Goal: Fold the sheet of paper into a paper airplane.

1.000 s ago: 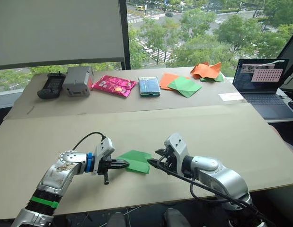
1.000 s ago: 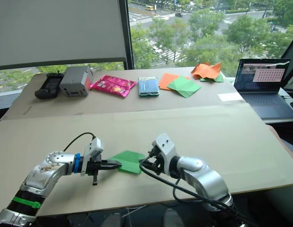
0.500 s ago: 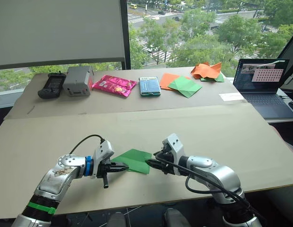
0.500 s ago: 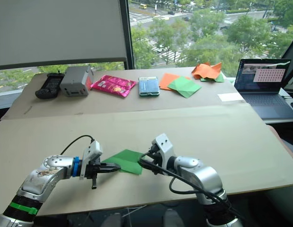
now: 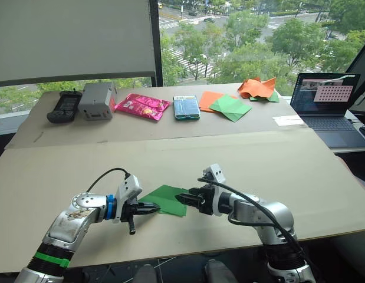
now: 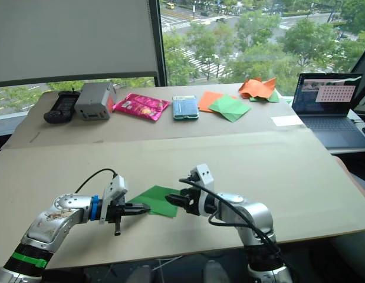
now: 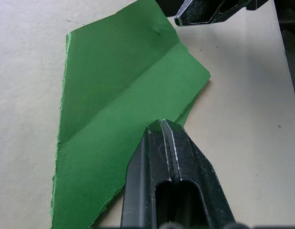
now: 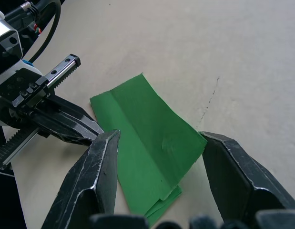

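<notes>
The folded sheet of paper (image 5: 166, 199) lies flat on the tabletop (image 5: 276, 171), between the two end effectors. The left end effector (image 5: 154, 207), fingers pressed together, pins its near corner. The right end effector (image 5: 181, 199) hovers spread wide over the opposite edge.

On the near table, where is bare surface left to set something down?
Bare: the near cardboard-covered table right of the right gripper and left of the left gripper. Crowded: between them, the folded bright green sheet of paper, and the far table's row of items.
</notes>
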Tool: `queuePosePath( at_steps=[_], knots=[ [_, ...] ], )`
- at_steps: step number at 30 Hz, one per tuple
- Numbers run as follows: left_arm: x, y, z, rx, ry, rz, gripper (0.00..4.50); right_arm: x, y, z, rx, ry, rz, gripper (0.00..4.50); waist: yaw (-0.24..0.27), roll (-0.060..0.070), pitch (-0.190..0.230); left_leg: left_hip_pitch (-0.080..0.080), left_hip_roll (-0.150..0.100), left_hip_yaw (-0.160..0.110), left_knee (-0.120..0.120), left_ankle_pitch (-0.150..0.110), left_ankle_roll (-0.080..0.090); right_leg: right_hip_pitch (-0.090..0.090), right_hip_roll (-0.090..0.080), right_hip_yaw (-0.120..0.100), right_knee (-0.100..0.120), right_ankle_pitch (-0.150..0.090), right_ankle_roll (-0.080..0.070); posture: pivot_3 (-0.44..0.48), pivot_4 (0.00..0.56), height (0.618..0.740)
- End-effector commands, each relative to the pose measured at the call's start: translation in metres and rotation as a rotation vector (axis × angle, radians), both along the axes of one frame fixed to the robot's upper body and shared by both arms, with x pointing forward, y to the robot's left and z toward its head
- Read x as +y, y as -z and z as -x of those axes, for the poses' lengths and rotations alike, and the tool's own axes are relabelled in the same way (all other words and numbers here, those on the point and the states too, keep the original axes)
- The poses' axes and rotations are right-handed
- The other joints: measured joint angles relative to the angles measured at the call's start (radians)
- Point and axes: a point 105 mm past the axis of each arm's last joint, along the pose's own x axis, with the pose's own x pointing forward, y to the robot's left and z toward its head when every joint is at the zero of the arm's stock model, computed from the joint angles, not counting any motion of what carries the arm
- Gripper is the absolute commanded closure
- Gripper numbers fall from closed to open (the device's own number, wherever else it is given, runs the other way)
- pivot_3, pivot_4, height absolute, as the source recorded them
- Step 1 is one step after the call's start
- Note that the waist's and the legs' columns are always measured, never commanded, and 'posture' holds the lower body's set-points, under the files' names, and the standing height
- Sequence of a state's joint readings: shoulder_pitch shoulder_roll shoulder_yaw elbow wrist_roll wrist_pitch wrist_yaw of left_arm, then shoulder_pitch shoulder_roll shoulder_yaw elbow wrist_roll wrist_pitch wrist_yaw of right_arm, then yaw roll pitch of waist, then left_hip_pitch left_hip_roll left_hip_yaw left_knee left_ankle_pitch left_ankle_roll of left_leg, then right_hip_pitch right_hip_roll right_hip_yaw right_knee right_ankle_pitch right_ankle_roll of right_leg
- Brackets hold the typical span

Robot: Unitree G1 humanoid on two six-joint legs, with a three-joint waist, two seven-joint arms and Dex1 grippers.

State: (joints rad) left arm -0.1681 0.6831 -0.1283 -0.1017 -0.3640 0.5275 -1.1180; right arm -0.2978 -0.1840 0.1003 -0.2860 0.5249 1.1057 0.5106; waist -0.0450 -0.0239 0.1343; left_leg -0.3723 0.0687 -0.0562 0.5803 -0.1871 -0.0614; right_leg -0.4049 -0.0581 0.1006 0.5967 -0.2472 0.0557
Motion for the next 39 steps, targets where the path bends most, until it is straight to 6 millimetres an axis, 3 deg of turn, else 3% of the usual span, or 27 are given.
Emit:
queuePosePath(
  at_steps=[1, 9, 12, 16, 20, 25, 32, 39],
  knots=[
    [-0.002, -0.011, -0.002, -0.041, 0.011, 0.014, 4.50, 0.000, -0.007, -0.001, -0.026, -0.002, -0.011, 1.85, 0.000, 0.000, 0.000, 0.000, 0.000, 0.000, 0.000, 0.000, 0.000, 0.000, 0.000, 0.000, 0.000, 0.000, 0.000, 0.000, 0.150, 0.725],
    [0.000, -0.011, -0.003, -0.043, 0.009, 0.012, 4.50, 0.002, 0.000, 0.000, -0.050, -0.011, 0.033, 4.48, -0.001, 0.000, 0.000, 0.000, 0.000, 0.000, 0.000, 0.000, 0.000, -0.001, 0.000, 0.000, 0.000, 0.000, 0.000, 0.000, 0.150, 0.725],
    [0.001, -0.011, -0.003, -0.044, 0.007, 0.010, 4.50, 0.002, 0.000, -0.001, -0.079, -0.014, 0.046, 4.48, 0.000, 0.000, 0.000, 0.000, 0.000, 0.000, 0.000, 0.000, 0.000, 0.000, 0.000, 0.000, 0.000, 0.000, 0.000, 0.000, 0.150, 0.725],
    [0.001, -0.011, -0.004, -0.043, 0.005, 0.009, 4.50, 0.006, -0.006, 0.002, -0.243, -0.063, 0.099, 4.48, 0.000, 0.000, 0.000, 0.000, 0.000, 0.000, 0.000, 0.000, 0.000, -0.001, 0.000, 0.000, 0.000, 0.000, 0.000, 0.000, 0.150, 0.725],
    [0.003, -0.012, -0.004, -0.044, 0.001, 0.005, 4.50, 0.013, -0.017, 0.014, -0.529, -0.170, 0.164, 4.48, -0.001, 0.000, 0.000, 0.000, 0.000, 0.000, 0.000, 0.000, -0.001, -0.001, 0.000, 0.000, -0.001, 0.000, 0.000, 0.000, 0.150, 0.725],
    [0.005, -0.012, -0.004, -0.044, -0.002, 0.002, 4.50, 0.013, -0.005, 0.020, -0.825, -0.292, 0.362, 4.48, -0.001, 0.000, 0.000, 0.001, 0.000, 0.000, 0.000, -0.001, -0.001, -0.002, 0.000, 0.000, -0.002, 0.000, 0.000, 0.000, 0.150, 0.725],
    [0.011, -0.014, -0.004, -0.044, -0.016, -0.006, 4.50, 0.018, 0.005, 0.026, -1.000, -0.435, 0.497, 4.48, 0.001, -0.001, 0.001, 0.001, 0.000, 0.001, 0.000, -0.001, -0.001, -0.002, -0.001, 0.000, -0.002, 0.000, 0.000, 0.000, 0.150, 0.725],
    [0.017, -0.017, -0.004, -0.045, -0.035, -0.016, 4.50, 0.021, 0.004, 0.032, -1.125, -0.507, 0.498, 4.48, 0.001, -0.001, 0.001, 0.001, 0.000, 0.001, 0.000, -0.001, -0.001, -0.001, -0.001, 0.000, -0.002, 0.000, 0.000, 0.000, 0.150, 0.725]
  ],
)
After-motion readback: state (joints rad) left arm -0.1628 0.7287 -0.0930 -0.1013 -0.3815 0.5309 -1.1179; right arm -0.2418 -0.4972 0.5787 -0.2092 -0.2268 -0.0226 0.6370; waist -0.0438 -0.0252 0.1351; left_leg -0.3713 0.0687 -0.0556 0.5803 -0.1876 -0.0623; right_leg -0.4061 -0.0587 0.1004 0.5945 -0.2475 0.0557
